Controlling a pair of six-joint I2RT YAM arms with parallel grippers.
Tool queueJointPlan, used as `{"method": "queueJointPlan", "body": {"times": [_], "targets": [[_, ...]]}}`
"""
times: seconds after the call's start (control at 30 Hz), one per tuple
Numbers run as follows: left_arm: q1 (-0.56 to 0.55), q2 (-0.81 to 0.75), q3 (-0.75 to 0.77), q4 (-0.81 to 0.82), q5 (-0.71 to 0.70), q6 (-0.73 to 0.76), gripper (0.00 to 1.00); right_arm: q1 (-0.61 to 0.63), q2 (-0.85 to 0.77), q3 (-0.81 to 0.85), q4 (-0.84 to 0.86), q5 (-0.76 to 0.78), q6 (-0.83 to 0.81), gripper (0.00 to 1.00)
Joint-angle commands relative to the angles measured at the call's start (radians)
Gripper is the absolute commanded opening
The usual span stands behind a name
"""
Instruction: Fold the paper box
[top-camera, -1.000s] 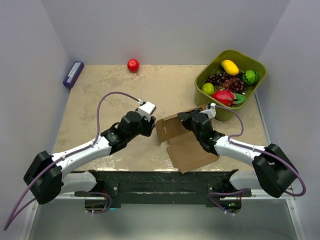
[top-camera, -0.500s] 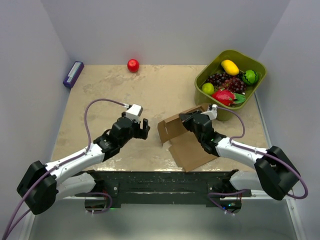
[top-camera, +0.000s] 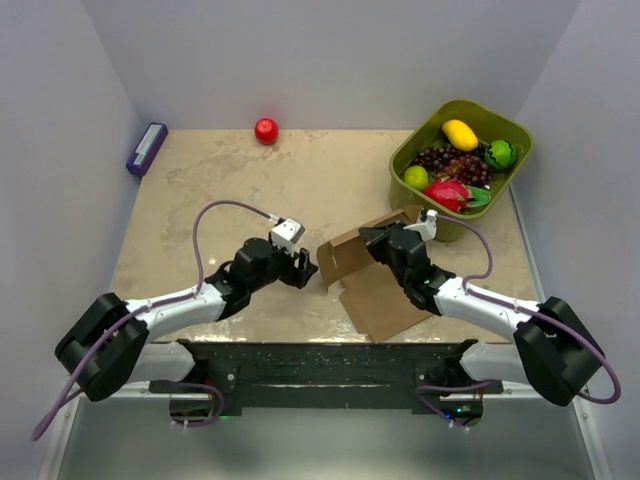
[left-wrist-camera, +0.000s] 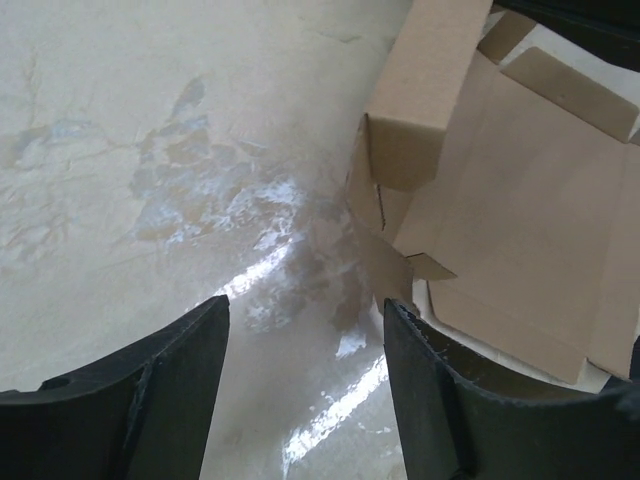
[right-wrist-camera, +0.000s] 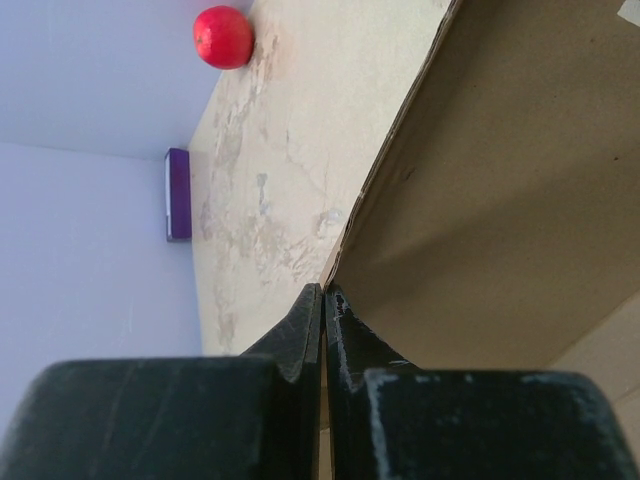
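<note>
Beige mottled table (top-camera: 330, 180), pale walls around. At far right, one green bin (top-camera: 468, 103), holding five items: yellow fruit (top-camera: 460, 133), dark grapes (top-camera: 452, 160), green striped fruit (top-camera: 500, 153), lime-green fruit (top-camera: 416, 177), red dragon fruit (top-camera: 448, 193). Outside it, one red apple (top-camera: 266, 130) at far edge, one purple box (top-camera: 147, 148) at far left. One paper box (top-camera: 385, 300) near front edge, just before the bin, mostly flat, left flap raised. Two grippers: right gripper (top-camera: 372, 237) pinched on that flap's edge; left gripper (top-camera: 305, 268) spread, grasping nothing, just left of the flap.
</note>
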Motion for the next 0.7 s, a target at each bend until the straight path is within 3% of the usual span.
{"method": "queueJointPlan", "body": {"times": [0.0, 0.67], "targets": [[-0.012, 0.042, 0.005, 0.177, 0.088, 0.035, 0.65, -0.003, -0.026, -0.011, 0.005, 0.047, 0.002, 0.0], [-0.119, 0.197, 0.089, 0.278, 0.053, 0.078, 0.5, -0.004, -0.054, -0.078, 0.092, 0.041, 0.014, 0.0]]}}
